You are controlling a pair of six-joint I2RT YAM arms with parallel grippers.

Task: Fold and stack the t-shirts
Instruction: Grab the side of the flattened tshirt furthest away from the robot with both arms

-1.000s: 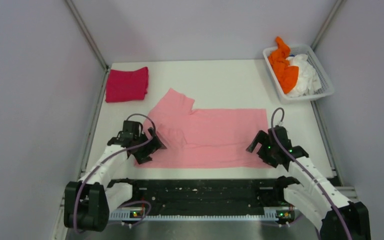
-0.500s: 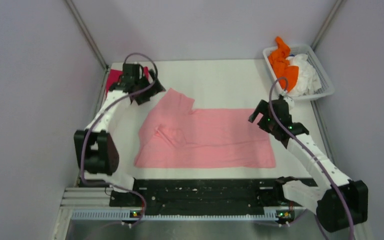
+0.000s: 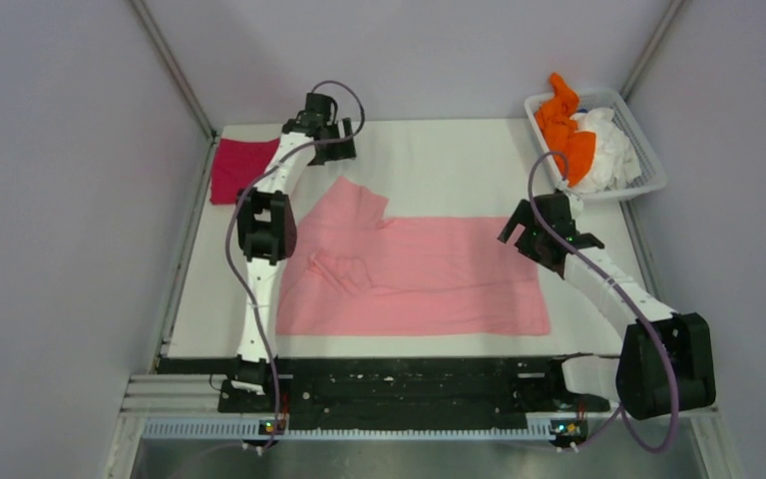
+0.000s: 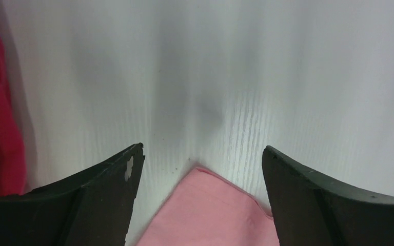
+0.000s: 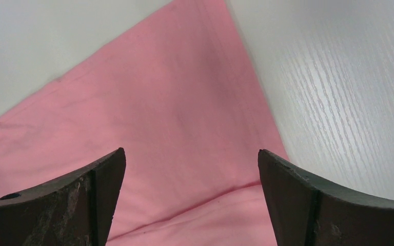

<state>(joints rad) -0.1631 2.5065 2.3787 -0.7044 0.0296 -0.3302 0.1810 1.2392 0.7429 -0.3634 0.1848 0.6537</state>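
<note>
- The pink shirt (image 3: 439,274) lies spread flat on the table (image 3: 459,150). A sleeve is rumpled on its left part and a pointed corner sticks out at its far left.
- The left gripper (image 4: 201,151) hovers just beyond that corner, jaws spread wide and empty, with the cloth tip centred between them.
- The right gripper (image 5: 192,151) hangs over the pink shirt's far-right corner, also wide open and holding nothing.
- This looks like lining up for a two-handed fold.
- To do it well, come straight down, pinch just inside the hem, close both together, lift evenly and keep the edge taut.
- The folded red shirt (image 3: 234,170) sits left of the pink shirt.
- The orange shirt (image 3: 564,130) and the white shirt (image 3: 608,150) wait in the basket (image 3: 658,180), beyond the pink shirt's far-right corner.
</note>
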